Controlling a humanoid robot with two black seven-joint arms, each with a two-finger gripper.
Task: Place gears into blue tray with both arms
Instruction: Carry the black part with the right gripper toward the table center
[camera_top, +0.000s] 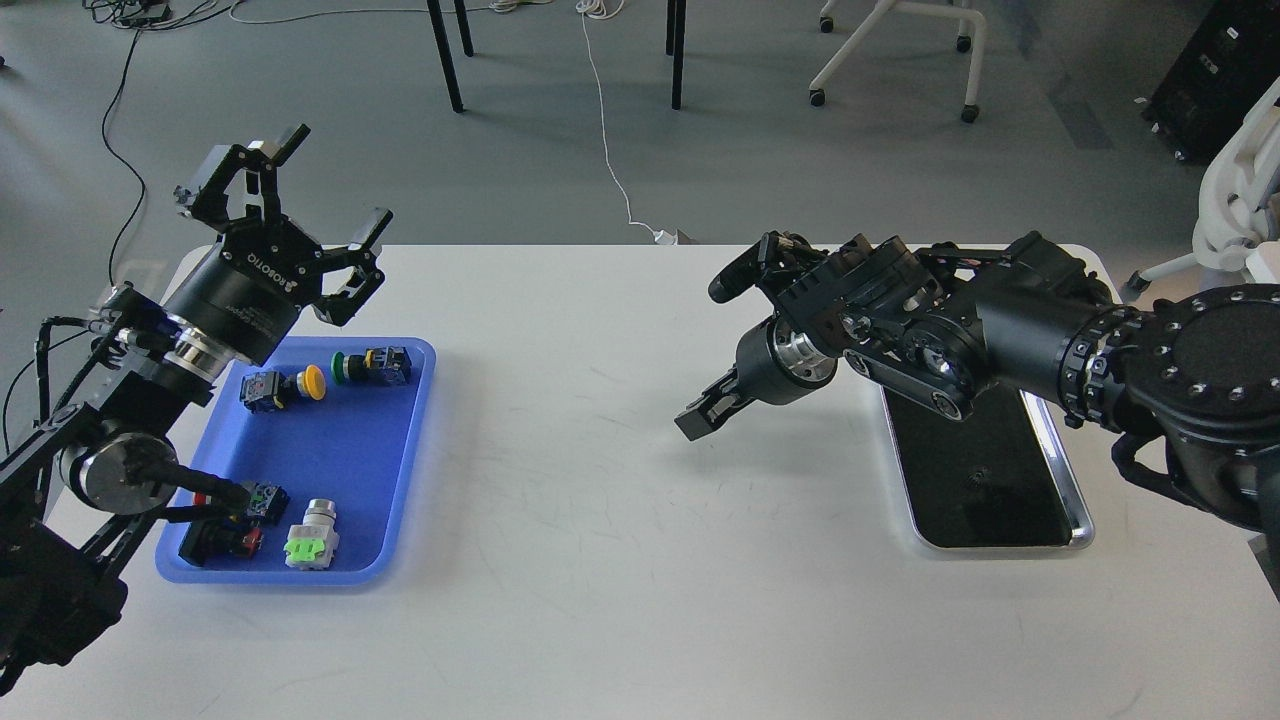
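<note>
- yellow-cap switch and green-cap switch, just below left fingers
- steel tray, dark inside, near right fingers
- white tabletop
- white cable on floor, beyond both

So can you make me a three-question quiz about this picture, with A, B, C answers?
1. Where is the shiny metal tray?
A. on the robot's right side of the table
B. inside another tray
C. on the floor

2. What colour is the tray holding the push buttons?
A. red
B. blue
C. yellow

3. How is the left pincer?
A. shut on a button
B. lying flat on the table
C. open and empty

Answers:
1 A: it lies on the table under the right arm.
2 B: the buttons sit inside blue walls.
3 C: its fingers are spread wide in the air, with nothing between them.
</note>
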